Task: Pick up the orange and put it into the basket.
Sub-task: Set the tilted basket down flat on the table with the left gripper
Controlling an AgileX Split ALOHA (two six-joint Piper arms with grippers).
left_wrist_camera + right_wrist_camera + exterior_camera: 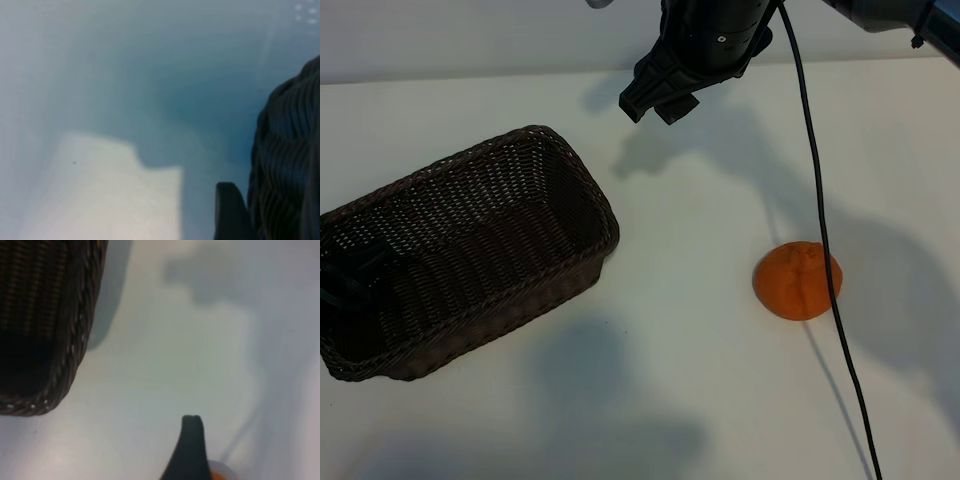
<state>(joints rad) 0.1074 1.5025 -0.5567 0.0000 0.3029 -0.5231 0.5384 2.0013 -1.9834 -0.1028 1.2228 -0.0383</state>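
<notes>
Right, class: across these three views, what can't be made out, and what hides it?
- Left wrist view: the left tool is almost wholly cut off by the picture's edge; everything is blurred.
- Right wrist view: the orange shows only as a sliver, cut by the edge beside the right tool.
- Exterior view: the basket runs off the left edge; a dark shape inside it cannot be identified.
</notes>
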